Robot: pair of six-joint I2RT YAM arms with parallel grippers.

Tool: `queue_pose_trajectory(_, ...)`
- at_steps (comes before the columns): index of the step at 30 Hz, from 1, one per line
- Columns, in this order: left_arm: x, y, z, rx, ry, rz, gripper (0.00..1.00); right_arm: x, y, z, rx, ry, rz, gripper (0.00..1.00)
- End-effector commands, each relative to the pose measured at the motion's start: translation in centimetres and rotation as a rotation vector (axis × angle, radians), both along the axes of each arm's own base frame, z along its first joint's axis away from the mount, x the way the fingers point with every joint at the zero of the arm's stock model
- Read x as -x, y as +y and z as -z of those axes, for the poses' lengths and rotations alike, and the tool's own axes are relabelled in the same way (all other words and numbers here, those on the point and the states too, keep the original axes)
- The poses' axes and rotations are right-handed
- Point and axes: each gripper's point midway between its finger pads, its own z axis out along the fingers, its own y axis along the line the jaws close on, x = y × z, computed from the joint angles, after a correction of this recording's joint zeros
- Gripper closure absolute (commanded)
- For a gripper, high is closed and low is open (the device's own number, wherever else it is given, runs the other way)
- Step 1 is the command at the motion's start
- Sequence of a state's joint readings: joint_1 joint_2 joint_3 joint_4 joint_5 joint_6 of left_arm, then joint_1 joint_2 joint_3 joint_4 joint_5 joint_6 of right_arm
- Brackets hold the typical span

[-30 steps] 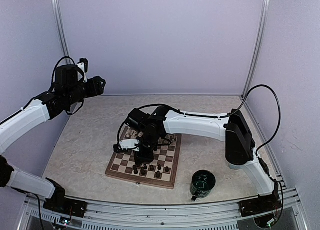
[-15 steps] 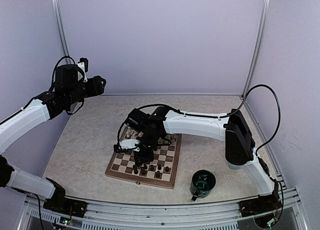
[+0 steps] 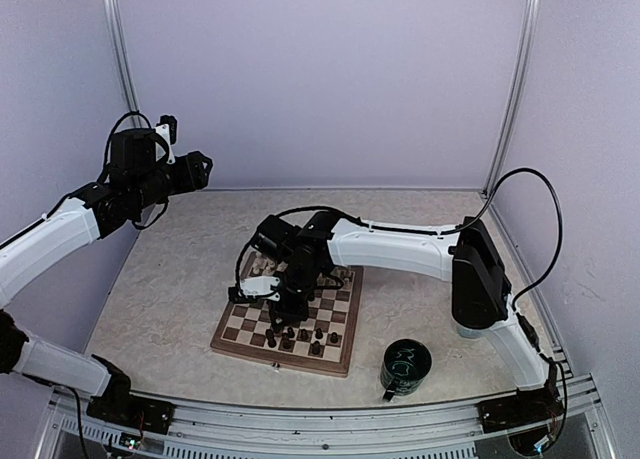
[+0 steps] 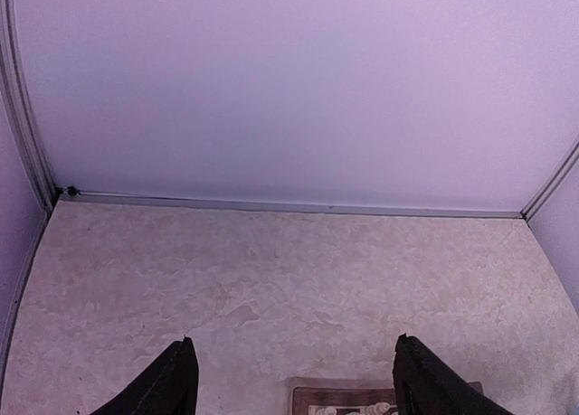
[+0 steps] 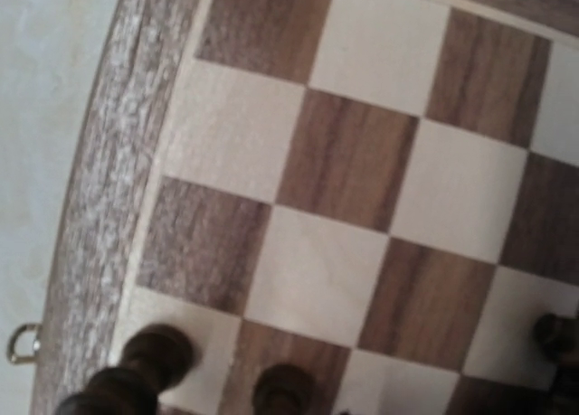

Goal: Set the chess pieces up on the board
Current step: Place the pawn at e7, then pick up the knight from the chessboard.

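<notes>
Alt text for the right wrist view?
Close view down onto the board, brown and cream squares mostly bare, wooden border at left. Dark chess pieces poke in along the bottom edge, a metal ring beside the border.

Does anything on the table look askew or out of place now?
Yes. The board sits turned against the edges of the table, and the dark pieces on its near rows stand unevenly, not in straight lines. Nothing looks spilled or broken.

We see the board point(image 3: 240, 331) chequered dark brown and pale cream inside a brown border. Its lower rows carry dark brown pieces point(image 3: 300, 336), its upper left cream pieces point(image 3: 262, 267). At lower right the mug point(image 3: 405, 366) is dark with green scribbles; the worktop point(image 3: 180, 279) is mottled beige.
</notes>
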State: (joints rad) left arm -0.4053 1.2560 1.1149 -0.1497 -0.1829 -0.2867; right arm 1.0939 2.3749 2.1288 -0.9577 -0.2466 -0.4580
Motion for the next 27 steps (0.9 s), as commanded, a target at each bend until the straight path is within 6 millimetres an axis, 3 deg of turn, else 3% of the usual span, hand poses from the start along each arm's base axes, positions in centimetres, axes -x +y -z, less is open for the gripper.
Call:
queue_pose_trajectory(1, 0.0, -0.7, 0.4, -0.027, 0.005, 0.036, 0.27, -2.6, -1.4, -6.6, -0.096, -0.067, 0.047, 0.76)
queue_pose_trajectory(5, 0.3, -3.1, 2.0, -0.114, 0.083, 0.107, 0.31, -5.9, -6.3, -10.3, -0.148, -0.091, 0.160, 0.75)
queue_pose_trajectory(10, 3.3, -10.6, 4.2, -0.243, 0.191, 0.338, 0.41, -9.5, -13.4, -11.3, -0.189, -0.135, 0.292, 0.74)
queue_pose_trajectory(14, 5.6, -15.4, 9.5, -0.322, 0.342, 0.469, 0.47, -11.7, -18.7, -11.8, -0.290, -0.135, 0.393, 0.75)
queue_pose_trajectory(19, 8.6, -19.9, 14.1, -0.456, 0.429, 0.616, 0.48, -15.0, -25.2, -12.0, -0.422, -0.150, 0.580, 0.74)
queue_pose_trajectory(22, 9.0, -21.1, 16.1, -0.528, 0.480, 0.645, 0.48, -15.1, -27.3, -10.7, -0.434, -0.171, 0.622, 0.73)
queue_pose_trajectory(27, 9.9, -21.9, 19.8, -0.618, 0.567, 0.711, 0.46, -15.0, -27.4, -10.4, -0.433, -0.180, 0.608, 0.73)
